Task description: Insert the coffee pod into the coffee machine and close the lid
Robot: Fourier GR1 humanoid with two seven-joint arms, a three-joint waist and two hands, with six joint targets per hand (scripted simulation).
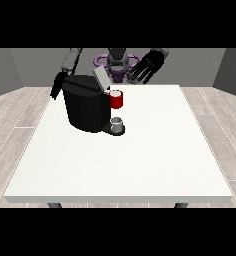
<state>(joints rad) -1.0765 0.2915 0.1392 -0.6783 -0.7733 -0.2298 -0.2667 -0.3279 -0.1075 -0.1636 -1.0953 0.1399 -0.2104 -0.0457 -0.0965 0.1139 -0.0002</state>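
Hand at view's left [56, 86] shows beside coffee machine, fingers unreadable; hand at view's right [146, 66] fingers spread

The lower part of the hand at the view's left [57, 86] shows beside the coffee machine, but its fingertips cannot be made out. Whether a coffee pod sits beneath the raised lid [101, 78] cannot be told. The table [155, 160] conceals most of both legs. The robot's torso [118, 64] is visible beyond the table.

You're looking at a black coffee machine [85, 107] with a red front [116, 99], showing beside the black hand [57, 86], on a white table [140, 160].
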